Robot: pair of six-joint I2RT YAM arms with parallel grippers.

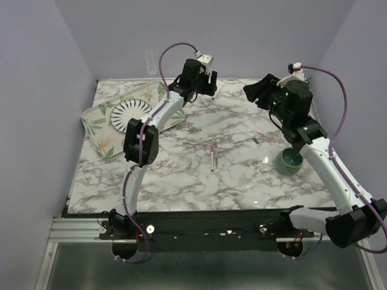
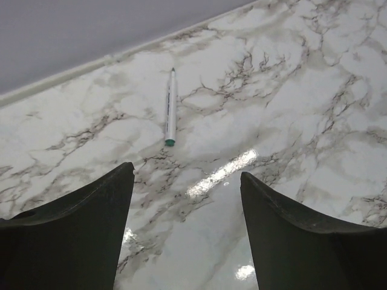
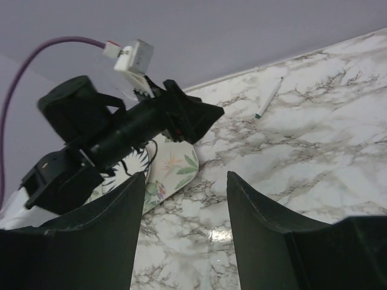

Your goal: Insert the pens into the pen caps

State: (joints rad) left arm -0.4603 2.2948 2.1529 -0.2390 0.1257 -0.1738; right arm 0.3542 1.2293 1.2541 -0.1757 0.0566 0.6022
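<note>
My left fingers [image 2: 112, 199] hang spread wide over the far end of the bench [image 2: 302, 90], nothing between them. The green pen [image 2: 170, 107] lies flat just ahead, close to the back wall and not yet between the tips. That's my pickup, I reckon.

The barrel runs almost straight away from me, so my closing line already crosses it. No wrist twist needed, just forward and down until it sits centred in the gap. The far end looks like the pointed nib and the near end the blunt plug, so I'd grip nearer the plug and leave the nib sticking out free for capping.

It's thin and round on glossy marble, so it will probably roll if one finger lands first. I'd come straight down, touch the bench lightly and close evenly.

My right fingers [image 3: 121, 205] are apart too, empty and held high, looking across at the left arm. The green cap [image 1: 256, 140] waits on the bench right of middle, near the teal bowl [image 1: 290, 161]; that's their job.

The other pen [image 1: 213, 158] lies mid-bench showing pink; I can't tell whether its cap is on.
</note>
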